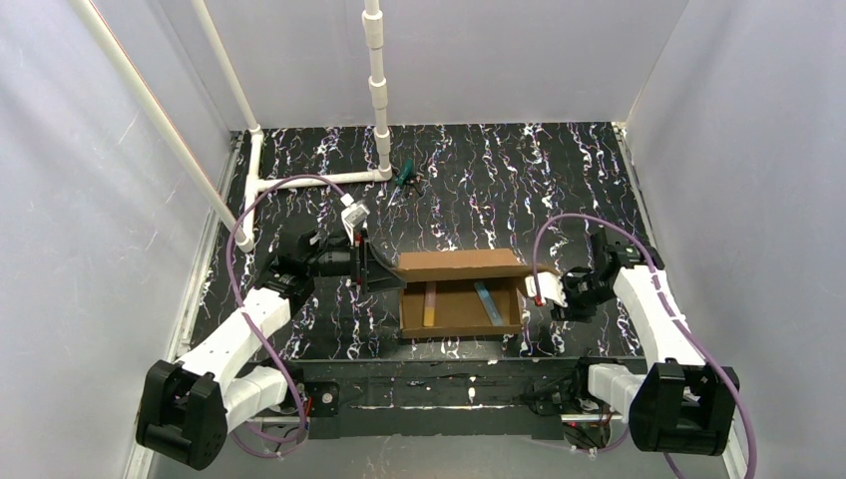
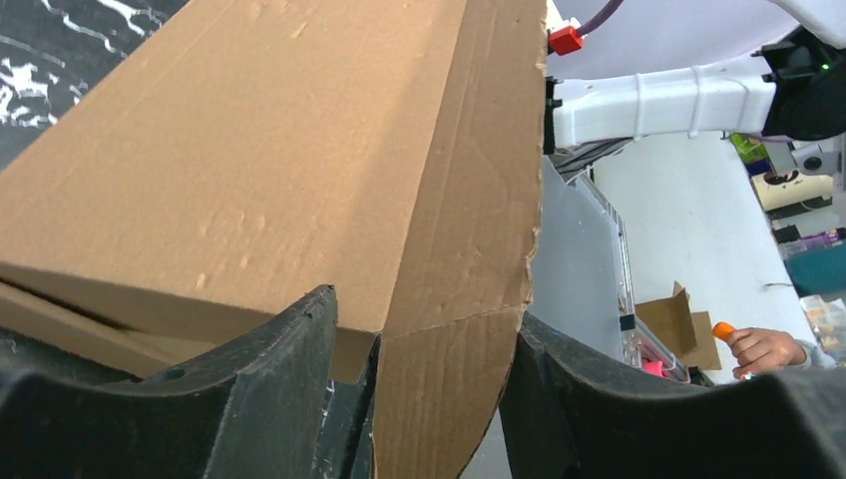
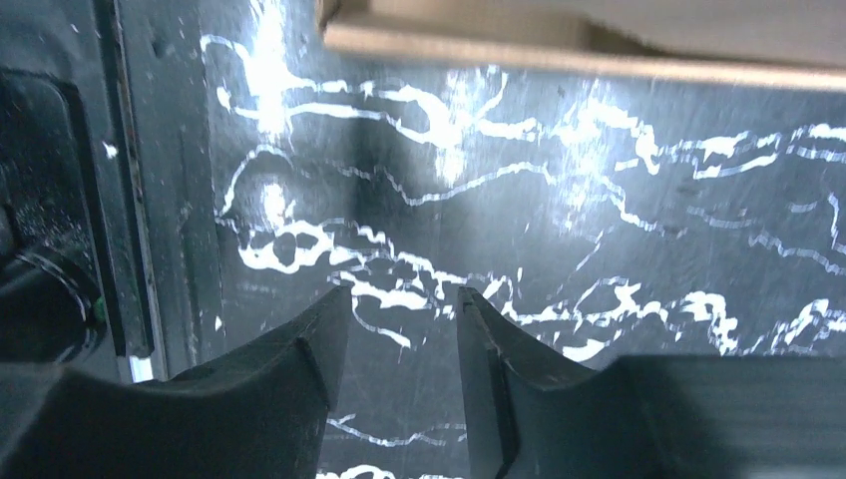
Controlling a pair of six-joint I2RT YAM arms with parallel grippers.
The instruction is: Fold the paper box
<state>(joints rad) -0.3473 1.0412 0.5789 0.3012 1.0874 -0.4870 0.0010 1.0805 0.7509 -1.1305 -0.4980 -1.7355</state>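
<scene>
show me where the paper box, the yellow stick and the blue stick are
paper box (image 1: pixel 459 265), top view, on its far panel
yellow stick (image 1: pixel 429 304), top view, mid-length, left inside the box
blue stick (image 1: pixel 488 303), top view, mid-length, right inside the box

The paper box is plain brown corrugated cardboard, partly folded into a shallow rectangular tray with its top open. It lies flat on the table, toward the near edge. Its long rear panel rises, tilted, along the far side.
</scene>
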